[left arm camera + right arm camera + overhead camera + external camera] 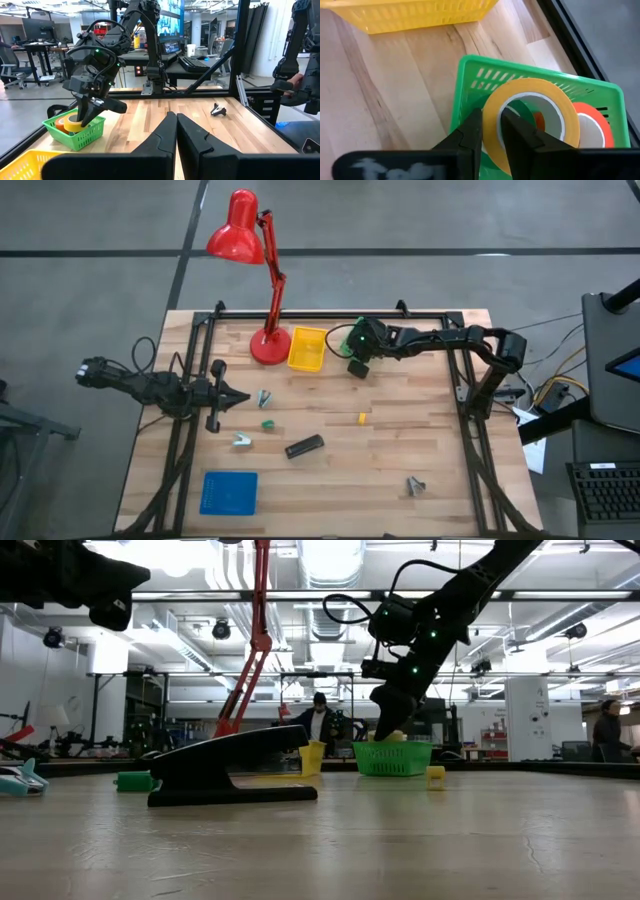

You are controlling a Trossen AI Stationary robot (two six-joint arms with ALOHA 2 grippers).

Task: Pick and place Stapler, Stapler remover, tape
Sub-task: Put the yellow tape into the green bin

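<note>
My right gripper (491, 117) reaches down into the green basket (470, 75) at the table's far side and is closing on a yellow tape roll (540, 90). That roll lies partly on an orange tape roll (592, 120) in the same basket. The black stapler (304, 446) lies flat on the table's middle, with no gripper near it. Three stapler removers (264, 398) (242, 440) (416, 485) lie on the wood. My left gripper (176, 117) is shut and held level above the table's left side, touching nothing. My right gripper has the yellow tape roll's ring wall (492, 131) between its two fingers, one finger inside the roll's hole and one outside. The fingers slant down from the table's right side. The roll lies tilted in the green basket, resting on the orange roll.
A yellow basket (307, 348) stands beside the green one, and a red desk lamp (268, 345) stands to its left. A blue lid (229, 492) lies near the front left. Small green (268, 423) and yellow (362, 418) bits lie mid-table. A black frame (330, 313) edges the table.
</note>
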